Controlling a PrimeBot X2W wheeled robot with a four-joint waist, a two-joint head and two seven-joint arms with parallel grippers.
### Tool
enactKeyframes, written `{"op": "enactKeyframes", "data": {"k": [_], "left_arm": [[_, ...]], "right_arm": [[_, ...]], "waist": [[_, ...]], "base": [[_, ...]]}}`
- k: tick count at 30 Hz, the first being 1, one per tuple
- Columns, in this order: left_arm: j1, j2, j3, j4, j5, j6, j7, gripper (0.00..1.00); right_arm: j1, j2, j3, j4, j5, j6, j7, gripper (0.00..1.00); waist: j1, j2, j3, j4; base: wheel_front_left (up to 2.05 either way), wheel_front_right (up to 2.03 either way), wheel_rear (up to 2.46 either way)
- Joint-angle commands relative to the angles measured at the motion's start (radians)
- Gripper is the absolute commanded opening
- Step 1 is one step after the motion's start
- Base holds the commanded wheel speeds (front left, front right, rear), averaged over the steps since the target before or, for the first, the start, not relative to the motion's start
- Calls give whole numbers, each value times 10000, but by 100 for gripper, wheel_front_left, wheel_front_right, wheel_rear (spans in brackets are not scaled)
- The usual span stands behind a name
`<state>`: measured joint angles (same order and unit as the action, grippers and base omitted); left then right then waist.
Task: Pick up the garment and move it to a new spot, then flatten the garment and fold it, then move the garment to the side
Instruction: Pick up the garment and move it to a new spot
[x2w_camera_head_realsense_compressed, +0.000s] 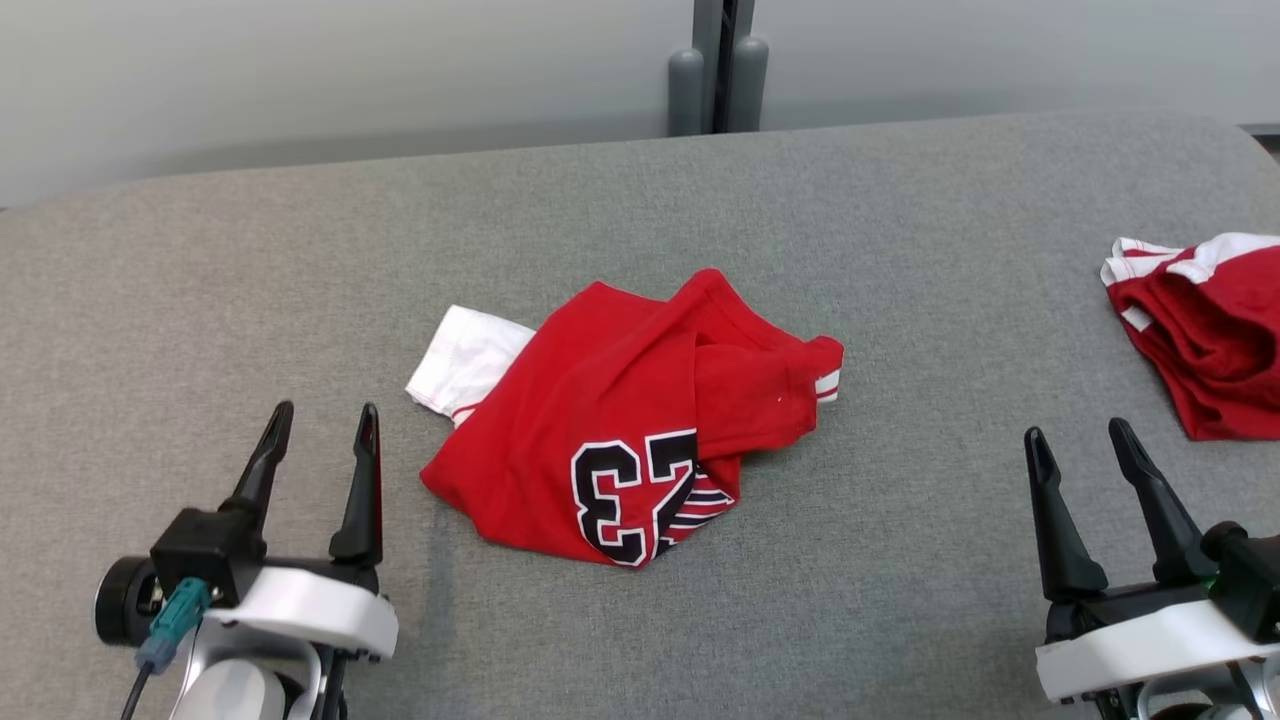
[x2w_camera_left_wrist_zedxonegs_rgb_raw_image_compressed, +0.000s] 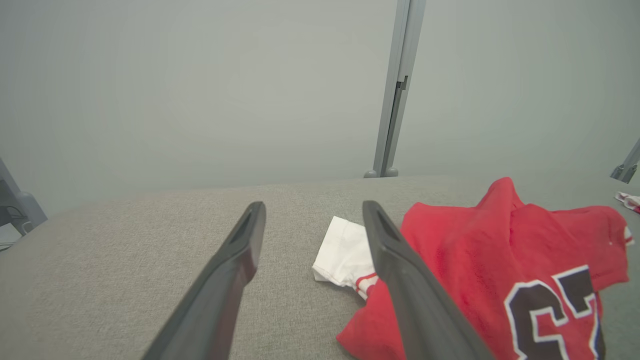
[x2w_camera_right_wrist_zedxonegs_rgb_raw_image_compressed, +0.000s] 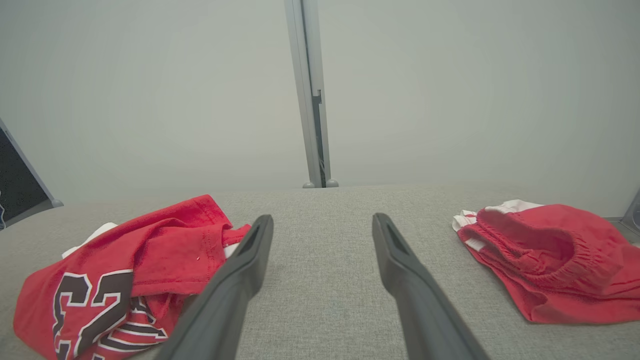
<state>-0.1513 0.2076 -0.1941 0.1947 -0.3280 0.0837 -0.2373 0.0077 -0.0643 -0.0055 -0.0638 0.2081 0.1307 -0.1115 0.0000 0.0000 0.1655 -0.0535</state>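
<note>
My left pincer and right pincer are both spread wide, holding nothing. The crumpled shirt sits between them, closer to the left one. Guessing I'm parked either side so each can grab an edge.

Desk: grey woven fabric top. Wall: pale grey, evenly lit. Grey post, 12 o'clock.

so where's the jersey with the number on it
In the head view the jersey lies crumpled at the middle of the grey surface, right of the left gripper.
</note>
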Motion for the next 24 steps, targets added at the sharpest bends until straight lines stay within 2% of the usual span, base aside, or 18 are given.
{"op": "enactKeyframes", "data": {"k": [1,13,24], "left_arm": [[236,93,22,-128,-42,52,8,100],[1839,286,68,-893,-250,370,345,100],[2425,458,-80,-1353,-198,518,719,100]], "right_arm": [[151,-88,-37,-64,-44,3,75,100],[929,-166,-117,-133,84,3,400,100],[1403,-83,-312,-414,-20,3,641,100]], "waist": [[0,0,-185,97],[0,0,-1117,221],[0,0,-1468,272]], "base": [[0,0,0],[0,0,0],[0,0,0]]}}
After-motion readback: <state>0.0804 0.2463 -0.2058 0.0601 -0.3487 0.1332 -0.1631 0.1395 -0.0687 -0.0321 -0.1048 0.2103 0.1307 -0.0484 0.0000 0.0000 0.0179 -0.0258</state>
